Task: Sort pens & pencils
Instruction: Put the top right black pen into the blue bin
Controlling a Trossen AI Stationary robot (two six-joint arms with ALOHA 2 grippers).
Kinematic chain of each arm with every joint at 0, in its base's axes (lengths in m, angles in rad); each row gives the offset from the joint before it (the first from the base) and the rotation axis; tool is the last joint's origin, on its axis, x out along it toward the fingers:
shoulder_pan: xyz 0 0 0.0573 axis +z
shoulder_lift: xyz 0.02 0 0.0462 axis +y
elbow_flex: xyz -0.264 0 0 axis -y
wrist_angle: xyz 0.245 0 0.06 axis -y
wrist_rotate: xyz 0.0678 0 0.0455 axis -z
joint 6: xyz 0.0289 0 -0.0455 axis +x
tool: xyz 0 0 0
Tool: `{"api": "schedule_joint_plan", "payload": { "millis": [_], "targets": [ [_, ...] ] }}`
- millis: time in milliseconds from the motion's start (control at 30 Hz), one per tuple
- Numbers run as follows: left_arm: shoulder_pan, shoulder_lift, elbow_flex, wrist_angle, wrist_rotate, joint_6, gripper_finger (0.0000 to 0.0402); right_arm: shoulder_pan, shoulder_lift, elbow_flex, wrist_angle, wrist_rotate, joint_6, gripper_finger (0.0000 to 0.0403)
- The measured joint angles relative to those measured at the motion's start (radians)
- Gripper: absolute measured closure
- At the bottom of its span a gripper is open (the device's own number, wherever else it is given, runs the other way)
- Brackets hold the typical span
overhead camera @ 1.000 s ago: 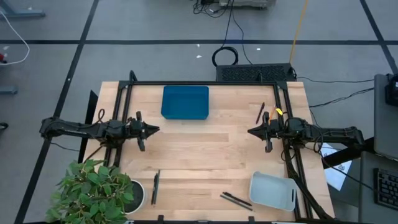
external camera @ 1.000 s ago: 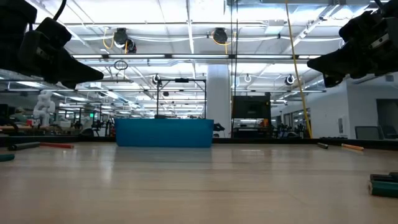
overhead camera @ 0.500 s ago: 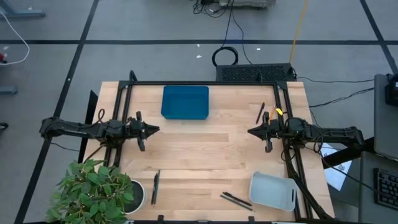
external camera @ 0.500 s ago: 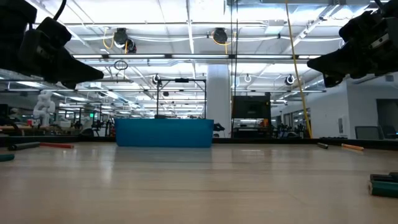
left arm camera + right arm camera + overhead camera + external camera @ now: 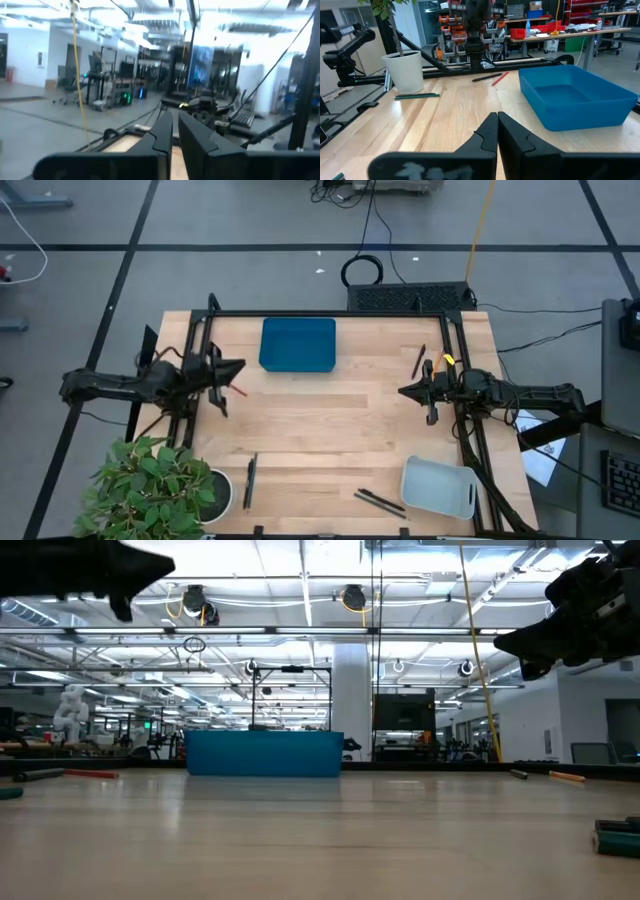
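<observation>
Both hands hovering empty beside the blue tray (image 5: 297,344)

Left hand (image 5: 238,367) and right hand (image 5: 403,391) are staying closed; red pencil (image 5: 238,390) is lying near the tray, a black pen beside it.

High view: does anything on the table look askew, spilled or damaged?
Only the grey bin at the picture's lower right: it sits turned against the table edges, while the blue tray lies square. Nothing looks spilled.

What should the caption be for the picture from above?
Two dark arms over a wooden table with a blue tray.
</observation>
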Motion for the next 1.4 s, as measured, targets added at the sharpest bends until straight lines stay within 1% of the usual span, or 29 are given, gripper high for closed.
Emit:
{"api": "schedule_joint_plan", "payload": {
  "millis": [67,167,200,267,400,500,533,733,900,933,1000,1100,1167,1200,1267,1300,1400],
  "targets": [
    [0.018,0.064,0.114,-0.139,0.002,0.000,0.0395,0.000,0.000,0.000,0.000,0.000,0.000,0.0403],
    [0.037,0.190,0.279,-0.336,0.019,0.043,0.0398,0.000,0.000,0.000,0.000,0.000,0.000,0.0403],
    [0.038,0.231,0.319,-0.373,0.023,0.063,0.0398,0.000,0.000,0.000,0.000,0.000,0.000,0.0403],
    [0.040,0.300,0.366,-0.389,0.027,0.099,0.0399,0.000,0.000,0.000,0.000,0.000,0.000,0.0403],
    [0.040,0.389,0.364,-0.310,0.043,0.138,0.0400,0.000,0.000,0.000,0.000,0.000,0.000,0.0403],
    [0.040,0.408,0.327,-0.195,0.091,0.139,0.0400,0.000,0.000,0.000,0.000,0.000,0.000,0.0403],
    [0.040,0.408,0.318,-0.181,0.104,0.131,0.0400,0.000,0.000,0.000,0.000,0.000,0.000,0.0403],
    [0.039,0.381,0.310,-0.188,0.119,0.114,0.0400,0.000,0.000,0.000,0.000,0.000,0.000,0.0403],
    [0.041,0.372,0.310,-0.187,0.130,0.151,0.0401,0.000,0.001,0.000,0.010,-0.001,-0.006,0.0403],
    [0.044,0.372,0.310,-0.187,0.127,0.154,0.0401,0.000,0.002,0.000,0.038,-0.001,-0.016,0.0403],
    [0.053,0.372,0.310,-0.187,0.126,0.161,0.0401,0.000,0.002,0.000,0.157,0.000,-0.032,0.0403],
    [0.073,0.372,0.310,-0.186,0.123,0.170,0.0401,0.000,0.010,0.000,0.392,-0.001,-0.046,0.0403],
    [0.090,0.372,0.310,-0.186,0.122,0.173,0.0400,0.000,0.033,0.000,0.575,0.001,-0.101,0.0403],
    [0.100,0.372,0.310,-0.186,0.122,0.174,0.0401,-0.001,0.050,0.002,0.665,0.016,-0.128,0.0403],
    [0.124,0.372,0.310,-0.186,0.122,0.175,0.0401,-0.005,0.097,0.030,0.782,0.117,-0.173,0.0403],
    [0.138,0.372,0.310,-0.186,0.122,0.176,0.0401,-0.009,0.126,0.050,0.787,0.189,-0.195,0.0403],
    [0.184,0.372,0.310,-0.186,0.122,0.179,0.0400,-0.032,0.237,0.160,0.658,0.369,-0.257,0.0403]
  ]
}}
